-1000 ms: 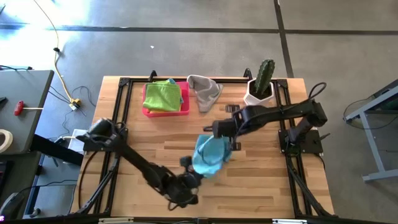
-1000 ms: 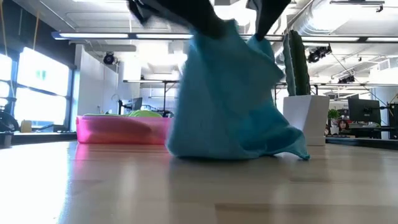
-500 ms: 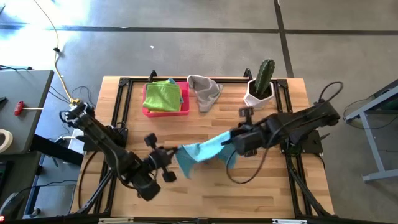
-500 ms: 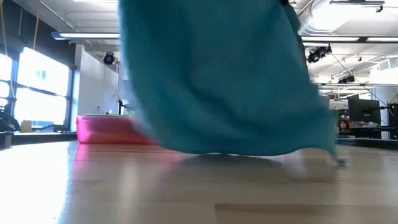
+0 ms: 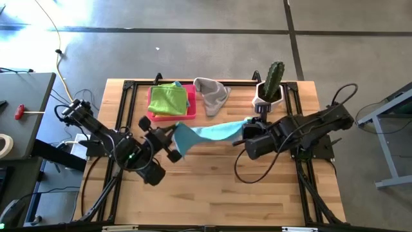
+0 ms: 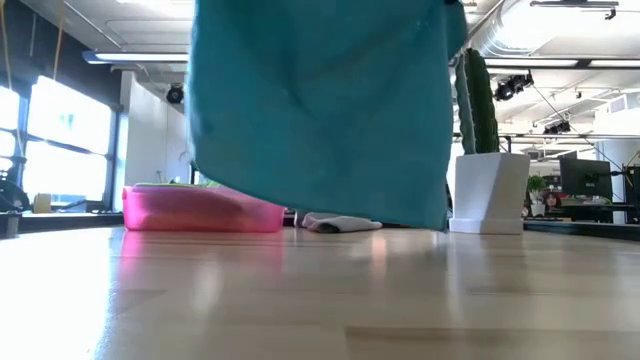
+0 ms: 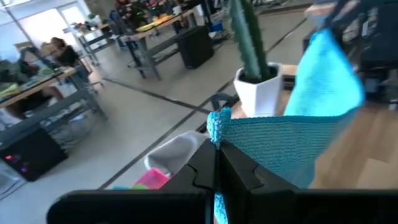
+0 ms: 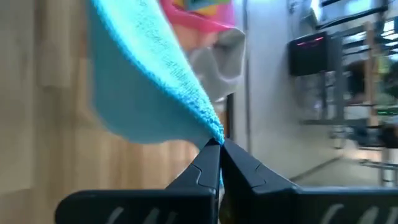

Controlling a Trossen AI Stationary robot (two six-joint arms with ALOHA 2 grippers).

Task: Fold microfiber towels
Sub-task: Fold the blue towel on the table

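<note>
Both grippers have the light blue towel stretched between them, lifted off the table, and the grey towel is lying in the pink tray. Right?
Not quite. The grey towel lies on the table beside the pink tray, not in it, as the high view shows. The rest holds: the left gripper and right gripper hold the light blue towel stretched above the table.

No readable text, labels, brands, numbers or signs in any view.

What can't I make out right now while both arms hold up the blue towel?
- Low view: both grippers are above the frame, and the blue towel hides most of the grey towel.
- High view: towels piled in the pink tray overlap; their count is unclear.
- Left wrist view: the tray is cut off behind the left gripper.
</note>
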